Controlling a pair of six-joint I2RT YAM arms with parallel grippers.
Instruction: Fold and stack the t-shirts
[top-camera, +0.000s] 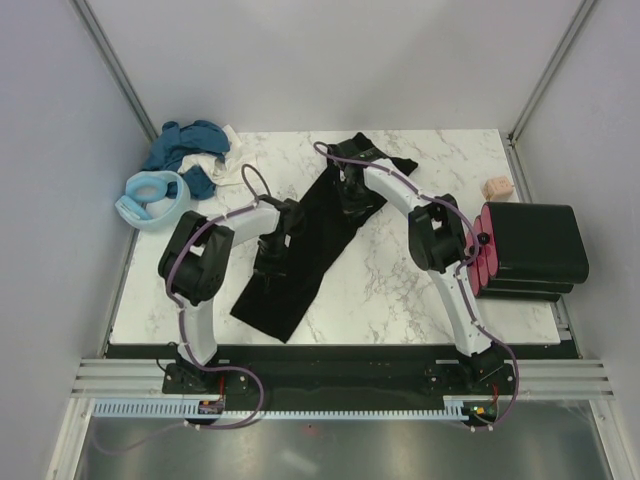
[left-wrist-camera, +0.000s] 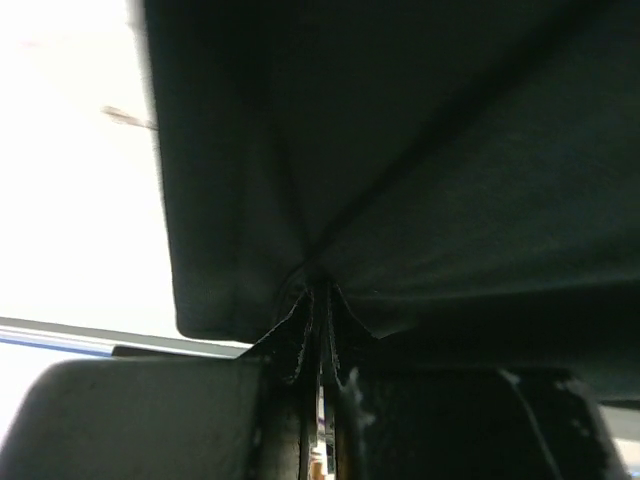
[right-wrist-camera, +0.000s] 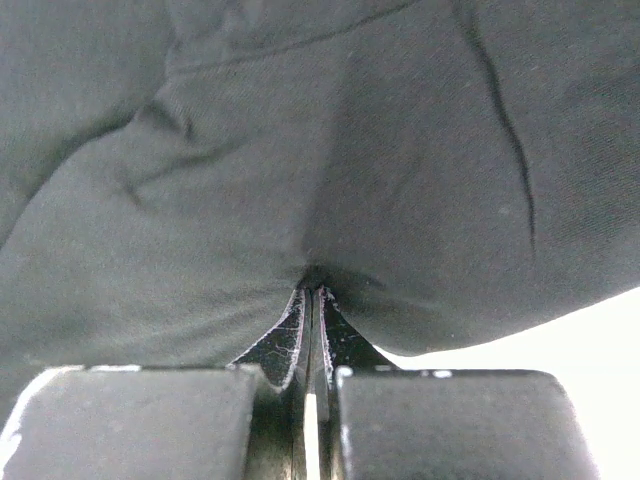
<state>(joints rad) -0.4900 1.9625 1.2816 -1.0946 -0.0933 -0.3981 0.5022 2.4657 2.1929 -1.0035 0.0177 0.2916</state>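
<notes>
At mid-table, the left gripper (left-wrist-camera: 320, 297) pinches a fold of the black t-shirt (top-camera: 300, 270), jaws nearly together, and the right gripper (right-wrist-camera: 312, 297) clamps the same cloth farther back. That shirt lies in a long diagonal strip; a teal-blue shirt and a cream cloth sit heaped back-left.

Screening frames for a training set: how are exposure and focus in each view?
Top external view: even, sharp light, but the long black cloth t-shirt is a near-featureless dark shape on the white marble table. Left wrist view: table blown out white at left, shirt dark and soft. Right wrist view: best exposed, wrinkles readable; bright clipped corner lower right.
</notes>
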